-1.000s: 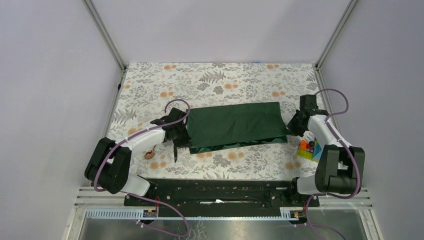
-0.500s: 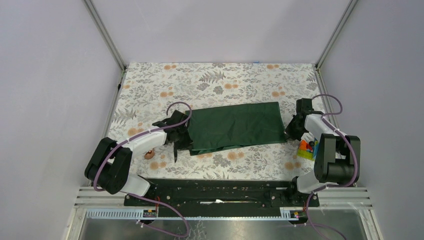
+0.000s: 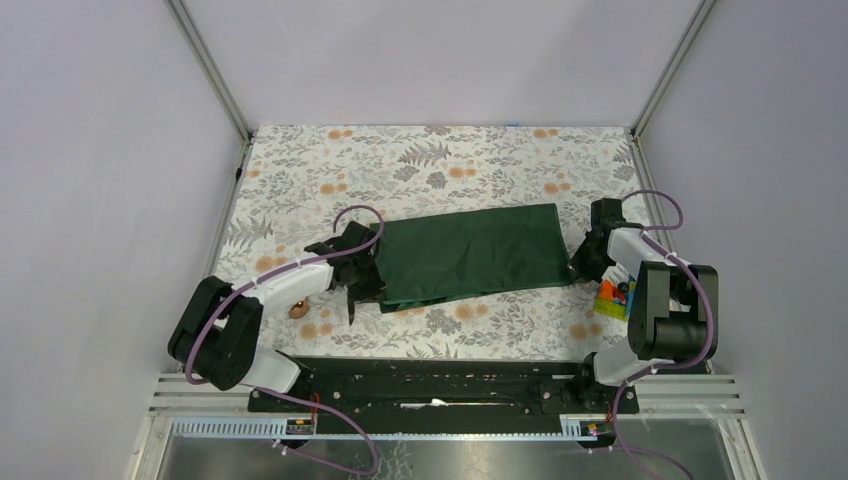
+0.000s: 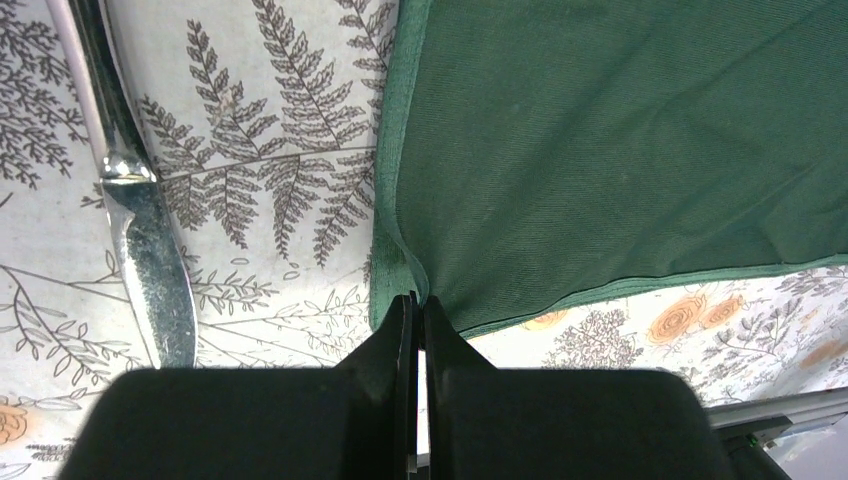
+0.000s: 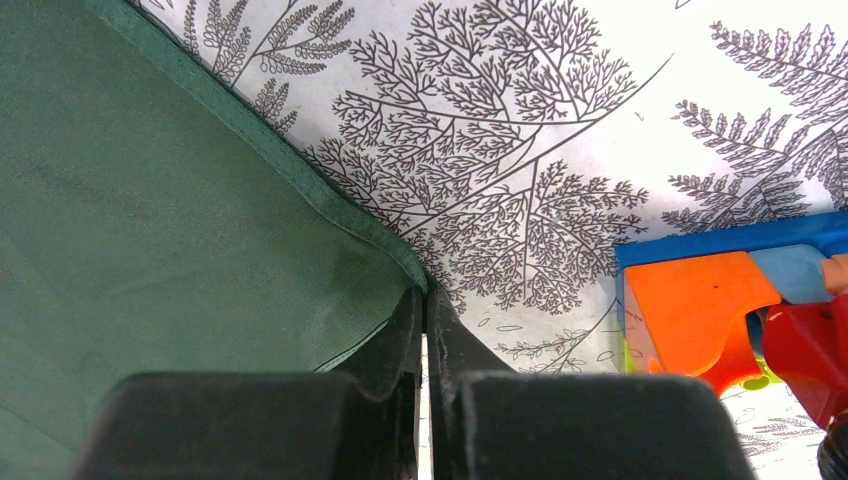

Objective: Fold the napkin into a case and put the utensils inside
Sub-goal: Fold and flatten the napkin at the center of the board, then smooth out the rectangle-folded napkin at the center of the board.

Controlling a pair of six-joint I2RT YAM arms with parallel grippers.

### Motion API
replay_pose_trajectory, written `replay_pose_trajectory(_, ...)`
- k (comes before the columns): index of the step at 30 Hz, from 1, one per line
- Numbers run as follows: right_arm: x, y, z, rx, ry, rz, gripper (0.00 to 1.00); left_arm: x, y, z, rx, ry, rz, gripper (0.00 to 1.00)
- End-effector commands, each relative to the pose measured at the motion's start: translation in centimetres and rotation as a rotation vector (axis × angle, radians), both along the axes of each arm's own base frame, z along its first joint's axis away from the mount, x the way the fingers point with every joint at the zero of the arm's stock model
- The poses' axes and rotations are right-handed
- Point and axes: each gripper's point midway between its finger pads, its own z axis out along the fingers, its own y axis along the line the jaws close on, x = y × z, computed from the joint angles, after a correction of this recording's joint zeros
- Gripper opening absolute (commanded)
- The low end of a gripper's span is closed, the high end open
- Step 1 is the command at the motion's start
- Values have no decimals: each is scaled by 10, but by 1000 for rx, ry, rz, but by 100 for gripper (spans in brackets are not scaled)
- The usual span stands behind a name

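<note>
white arms (image 3: 300,281) w/ blk joints (image 3: 222,335), purple cables (image 3: 356,208), blk base (image 3: 430,385).

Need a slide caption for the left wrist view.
Left gripper shut on a corner of the dark green napkin, knife lying beside it on the floral tablecloth.

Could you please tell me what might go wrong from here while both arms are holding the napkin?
1. The left fingers and right fingers each pinch only a thin bit of the napkin at a corner hem, so a corner may slip out during the fold.
2. The knife lies close beside the left corner, so the cloth or the arm could drag it.
3. The toy blocks sit near the right corner and could get bumped.
</note>
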Motion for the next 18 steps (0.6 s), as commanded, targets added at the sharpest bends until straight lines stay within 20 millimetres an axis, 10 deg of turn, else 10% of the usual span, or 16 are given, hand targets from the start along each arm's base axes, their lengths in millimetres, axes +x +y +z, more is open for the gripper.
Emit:
replay_pose_trajectory(1,-4,-6,-11,-31,31,-17,0,6,-10,26,-46,-42,-18,0)
replay_pose_trajectory(18,-6,-7,-15,-35,37,-22,0,-26,-10,4,-69,59,-5,0)
